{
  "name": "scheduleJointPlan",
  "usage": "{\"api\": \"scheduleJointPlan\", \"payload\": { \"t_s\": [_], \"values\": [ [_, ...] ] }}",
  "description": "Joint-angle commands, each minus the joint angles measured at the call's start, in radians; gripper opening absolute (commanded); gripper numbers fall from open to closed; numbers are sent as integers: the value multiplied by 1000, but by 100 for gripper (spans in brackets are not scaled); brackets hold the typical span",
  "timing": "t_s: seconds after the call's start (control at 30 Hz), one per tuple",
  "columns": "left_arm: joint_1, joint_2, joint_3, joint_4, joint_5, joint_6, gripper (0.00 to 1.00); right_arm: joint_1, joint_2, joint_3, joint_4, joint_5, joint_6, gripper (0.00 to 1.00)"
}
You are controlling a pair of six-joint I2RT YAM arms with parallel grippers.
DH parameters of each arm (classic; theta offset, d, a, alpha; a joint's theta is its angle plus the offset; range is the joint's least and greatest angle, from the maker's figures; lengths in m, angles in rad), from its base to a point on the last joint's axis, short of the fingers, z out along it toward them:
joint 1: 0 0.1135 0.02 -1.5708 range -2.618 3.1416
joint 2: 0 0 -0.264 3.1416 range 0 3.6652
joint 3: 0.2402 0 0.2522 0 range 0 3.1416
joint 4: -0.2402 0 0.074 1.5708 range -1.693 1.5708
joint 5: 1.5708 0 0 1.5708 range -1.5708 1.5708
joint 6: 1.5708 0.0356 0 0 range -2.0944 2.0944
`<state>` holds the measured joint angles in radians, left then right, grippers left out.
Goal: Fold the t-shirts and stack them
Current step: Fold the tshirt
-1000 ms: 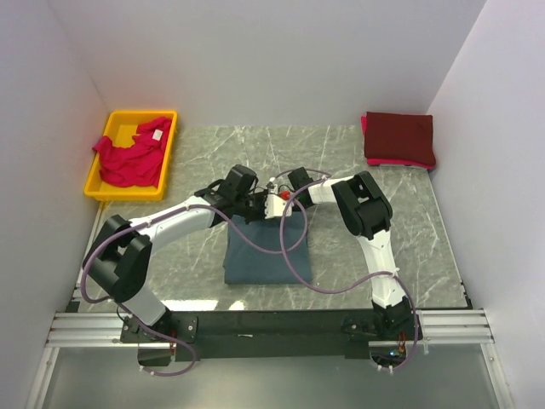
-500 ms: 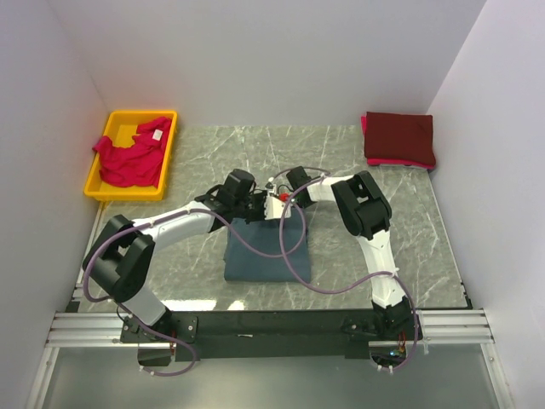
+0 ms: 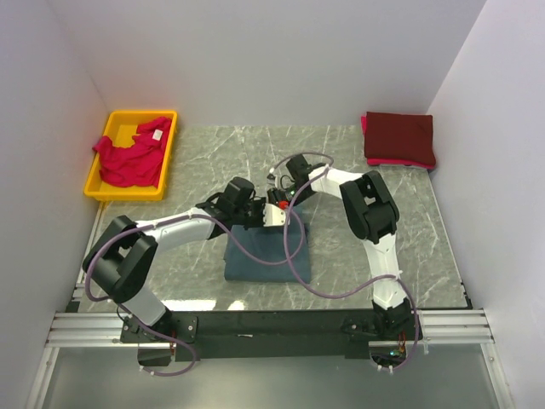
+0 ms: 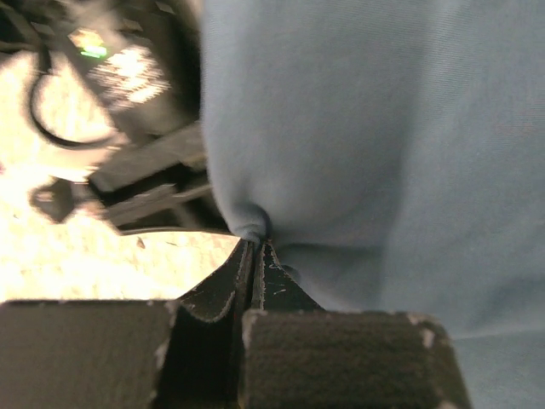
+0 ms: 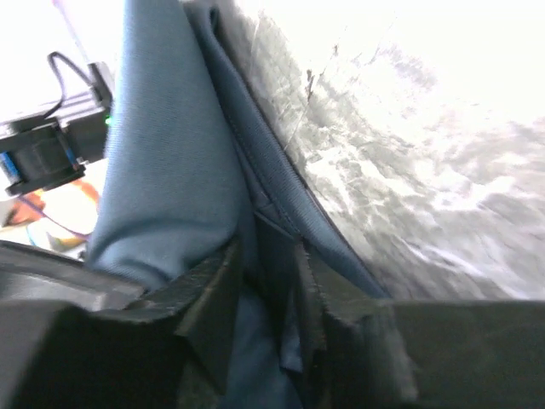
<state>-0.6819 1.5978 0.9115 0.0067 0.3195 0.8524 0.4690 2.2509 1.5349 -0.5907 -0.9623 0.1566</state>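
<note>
The slate blue-grey t-shirt lies partly folded into a rough rectangle on the tabletop, and both arms are gathered at its far edge. In the left wrist view, the left gripper is seen pressed together on a small pucker of this shirt's cloth; in the right wrist view, the right gripper is seen opening around several layers of its edge. Far beyond this shirt and to its right, a dark maroon t-shirt lies folded, with a pinkish-red edge showing beneath it. Far beyond it to the left, a bright pinkish-red t-shirt lies crumpled in a yellow bin. The task is judged about midway: this fold must be finished and stacked, and the binned shirt is untouched.
</note>
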Motion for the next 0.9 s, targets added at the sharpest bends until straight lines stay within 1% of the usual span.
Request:
{"api": "scheduleJointPlan", "payload": {
  "t_s": [0.0,0.07,0.13,0.17,0.23,0.27,0.33,0.37,0.43,0.47,0.5,0.53,0.6,0.63,0.67,0.7,0.73,0.77,0.83,0.87],
  "values": [
    [-11,-39,-19,0,-8,14,1,0,-76,59,-50,131,-51,40],
    [-11,-35,-14,-29,-16,10,1,0,-86,82,-63,158,-65,43],
    [-10,-29,1,-49,-22,-6,3,-4,-96,99,-73,215,-80,47],
    [-10,-29,16,-66,-25,-13,8,-4,-108,102,-72,230,-84,53],
    [4,-44,35,-94,-4,-35,17,-16,-122,111,-70,282,-97,56],
    [10,-56,56,-106,12,-42,27,-23,-134,114,-72,296,-100,63],
    [36,-105,84,-166,88,-75,36,-42,-155,128,-77,315,-109,71],
    [45,-122,108,-187,116,-93,48,-71,-165,133,-78,316,-112,74],
    [79,-171,134,-253,174,-117,52,-108,-198,139,-74,304,-114,75],
    [97,-185,171,-281,202,-160,55,-153,-208,143,-77,295,-115,76],
    [116,-194,191,-310,229,-192,55,-171,-217,148,-90,284,-121,76],
    [161,-199,213,-382,286,-220,56,-193,-235,152,-96,275,-124,76],
    [212,-187,265,-465,334,-288,56,-242,-252,146,-127,220,-143,76],
    [266,-168,274,-512,357,-318,55,-254,-275,124,-133,208,-149,76],
    [295,-158,285,-533,371,-373,55,-263,-289,102,-138,188,-147,76],
    [353,-136,285,-540,378,-410,54,-276,-304,49,-132,186,-147,76],
    [379,-127,283,-533,382,-456,54,-274,-333,18,-124,185,-147,76],
    [402,-115,279,-531,382,-536,54,-274,-347,-13,-104,186,-147,75],
    [442,-85,267,-513,372,-607,53,-274,-370,-94,-75,183,-144,73],
    [447,-78,260,-501,365,-674,53,-274,-373,-116,-48,183,-129,71]
  ]
}}
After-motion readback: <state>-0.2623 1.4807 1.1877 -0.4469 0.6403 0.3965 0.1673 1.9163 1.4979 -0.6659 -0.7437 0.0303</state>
